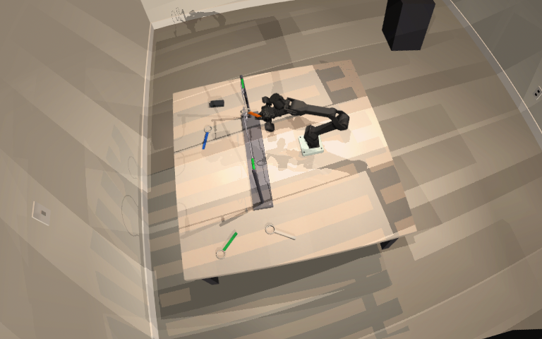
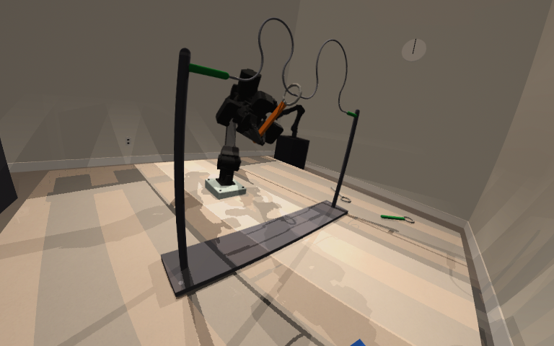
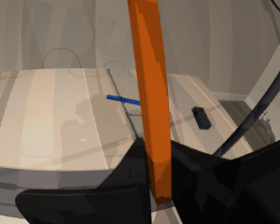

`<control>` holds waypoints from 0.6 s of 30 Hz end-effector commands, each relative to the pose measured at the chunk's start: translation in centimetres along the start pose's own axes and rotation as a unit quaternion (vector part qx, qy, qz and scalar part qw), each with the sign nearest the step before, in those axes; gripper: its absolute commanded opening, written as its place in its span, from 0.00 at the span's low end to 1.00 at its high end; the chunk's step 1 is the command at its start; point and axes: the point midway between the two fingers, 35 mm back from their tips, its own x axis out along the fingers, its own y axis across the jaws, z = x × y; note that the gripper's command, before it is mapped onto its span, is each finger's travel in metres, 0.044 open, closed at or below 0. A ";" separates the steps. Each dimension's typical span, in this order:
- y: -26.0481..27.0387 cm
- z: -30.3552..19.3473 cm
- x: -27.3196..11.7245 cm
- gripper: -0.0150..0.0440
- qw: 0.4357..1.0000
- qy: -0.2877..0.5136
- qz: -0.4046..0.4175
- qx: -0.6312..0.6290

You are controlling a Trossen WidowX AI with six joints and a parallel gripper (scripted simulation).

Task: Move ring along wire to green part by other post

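The orange handle (image 1: 255,114) (image 2: 273,116) (image 3: 154,84) is in my gripper (image 1: 261,116) (image 2: 259,133) (image 3: 147,142), which is shut on its lower end. In the exterior view the handle slants up to the ring (image 2: 301,91), which is around the grey wire (image 2: 273,19) at the low stretch between its two humps. Whether the ring touches the wire I cannot tell. One green part (image 1: 242,82) (image 2: 208,71) is by the near post (image 2: 179,163) of the exterior view; the other green part (image 1: 253,163) (image 2: 351,114) is by the far post (image 2: 345,161). My gripper is below the wire, on the arm's side.
The dark base (image 1: 261,176) (image 2: 245,252) joins the posts. A blue-handled ring (image 1: 205,140) and a black block (image 1: 216,103) (image 3: 201,118) lie beyond the wire. A green-handled ring (image 1: 229,242) (image 2: 392,218) and a white-handled ring (image 1: 284,234) lie past the base's far end.
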 end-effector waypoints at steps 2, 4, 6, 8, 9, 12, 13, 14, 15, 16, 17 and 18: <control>1.2 0.2 -0.3 0.00 0.999 0.000 0.016 0.036; 1.7 0.2 -0.4 0.00 0.999 0.001 0.022 0.048; 2.2 0.3 -0.5 0.00 0.998 0.002 0.028 0.059; 2.6 0.3 -0.6 0.00 0.997 0.002 0.033 0.068; 2.8 0.4 -0.6 0.00 0.997 0.002 0.035 0.072; 3.3 0.5 -0.7 0.00 0.996 0.003 0.040 0.083; 3.5 0.5 -0.7 0.00 0.995 0.003 0.042 0.086; 3.7 0.6 -0.8 0.00 0.995 0.004 0.043 0.088; 3.8 0.6 -0.8 0.00 0.995 0.004 0.044 0.091; 3.9 0.6 -0.8 0.00 0.995 0.004 0.045 0.093; 4.1 0.6 -0.8 0.00 0.994 0.004 0.046 0.095; 4.2 0.7 -0.9 0.00 0.994 0.004 0.047 0.097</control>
